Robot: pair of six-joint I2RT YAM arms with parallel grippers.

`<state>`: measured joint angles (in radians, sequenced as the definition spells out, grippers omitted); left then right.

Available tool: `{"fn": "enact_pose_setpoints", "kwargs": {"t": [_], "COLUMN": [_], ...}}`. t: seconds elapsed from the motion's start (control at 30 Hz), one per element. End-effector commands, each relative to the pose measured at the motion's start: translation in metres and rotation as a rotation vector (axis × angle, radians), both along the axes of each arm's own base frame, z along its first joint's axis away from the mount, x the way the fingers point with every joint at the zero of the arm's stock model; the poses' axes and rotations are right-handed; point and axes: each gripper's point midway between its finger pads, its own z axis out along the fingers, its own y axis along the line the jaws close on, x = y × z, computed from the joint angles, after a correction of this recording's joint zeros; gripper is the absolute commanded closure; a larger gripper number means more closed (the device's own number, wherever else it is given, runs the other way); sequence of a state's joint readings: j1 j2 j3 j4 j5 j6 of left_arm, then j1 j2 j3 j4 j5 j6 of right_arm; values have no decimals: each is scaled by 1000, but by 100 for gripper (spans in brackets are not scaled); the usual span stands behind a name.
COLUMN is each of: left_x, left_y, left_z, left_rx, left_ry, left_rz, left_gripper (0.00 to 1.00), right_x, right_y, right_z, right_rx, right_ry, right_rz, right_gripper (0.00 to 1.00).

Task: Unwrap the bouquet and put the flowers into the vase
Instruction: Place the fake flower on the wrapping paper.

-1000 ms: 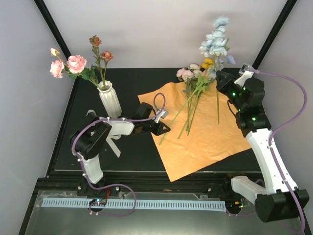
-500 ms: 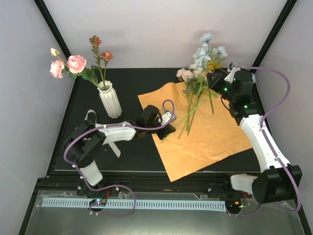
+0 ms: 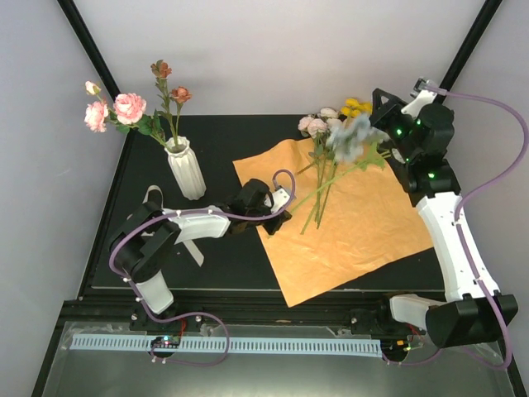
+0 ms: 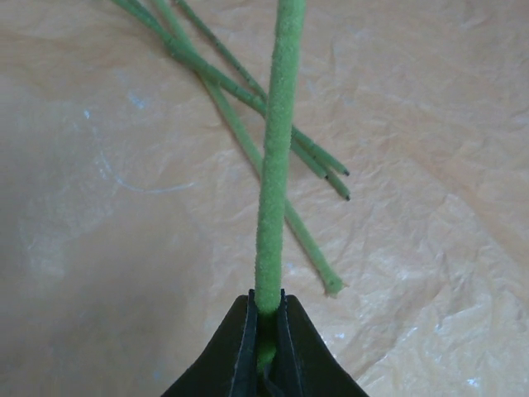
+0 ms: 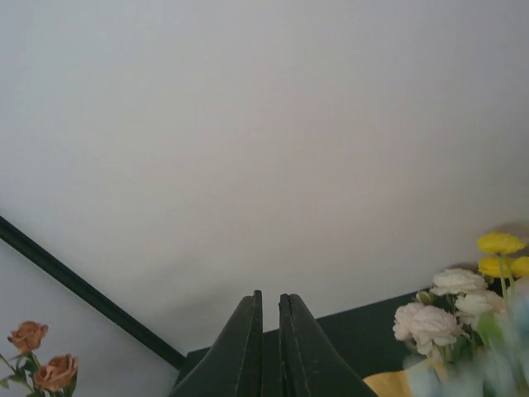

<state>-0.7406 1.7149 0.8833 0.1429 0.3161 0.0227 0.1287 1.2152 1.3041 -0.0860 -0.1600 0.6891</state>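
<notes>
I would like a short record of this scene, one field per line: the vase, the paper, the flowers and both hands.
vase: upright, left side of the table, with pink flowers in it
orange paper: spread open on the table
loose flowers: lying on the paper
left hand: shut on a green stem
right hand: shut, empty
</notes>
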Motion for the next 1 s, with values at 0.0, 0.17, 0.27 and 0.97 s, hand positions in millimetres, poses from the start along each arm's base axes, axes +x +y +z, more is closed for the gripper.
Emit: {"fn": "enact_pose_setpoints", "kwargs": {"t": [0.0, 0.17, 0.27, 0.97], "left_x": [6, 6, 5, -5], "left_y": [7, 6, 5, -25], "left_z": [-8, -5, 0, 81], "left_rx": [25, 7, -12, -403], "left_ry": [-37, -30, -14, 273], "left_rz": [39, 38, 40, 68], "left_gripper": [98, 98, 98, 98], "right_x": [-11, -10, -14, -71], "right_y": [-10, -8, -2, 23], "right_z": [37, 24, -13, -225], "right_rx": [49, -10, -100, 482], "right_ry": [-97, -35, 101, 423], "right_rz": [-15, -2, 37, 141], "right_gripper": [90, 87, 79, 43]}}
